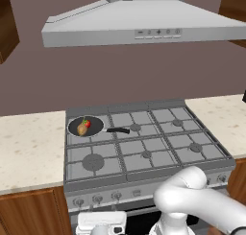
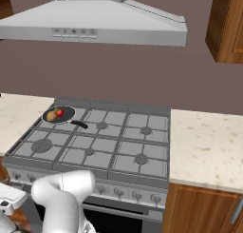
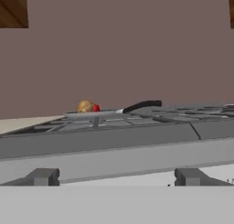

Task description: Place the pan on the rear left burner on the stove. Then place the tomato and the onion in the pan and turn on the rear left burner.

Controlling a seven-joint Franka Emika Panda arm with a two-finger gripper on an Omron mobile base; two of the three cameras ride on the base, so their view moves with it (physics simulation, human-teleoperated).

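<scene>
On the stove (image 1: 144, 147), back-left corner, the pan (image 1: 86, 126) sits over the rear left burner with its handle pointing toward the stove's middle. Tomato (image 1: 87, 123) and onion (image 1: 82, 129) are both inside the pan, touching or nearly so, the tomato toward the stove's back and the onion toward its front. So pan and produce look placed; judged step in hand is turning on the rear left burner.

Claw (image 3: 116, 177) is low in front of the stove's front edge, looking level across the grates toward the pan; fingertips (image 3: 43, 176) spread as wide as they go, nothing between them, holding nothing. Arm elbow is bent up about level with the stove's knob panel.

Knob row (image 1: 98, 198) runs along the stove's front panel; which knob maps to the rear left burner can't be told from these views, likely one of the left-end ones.

To do it well: line the open claw up square on the chosen knob, centred so both fingers straddle it, close firmly before twisting, rotate about the knob's own axis without dragging sideways. Keep the arm below the grates so the pan handle isn't bumped. Risk: grabbing the neighbouring front-left knob instead.
</scene>
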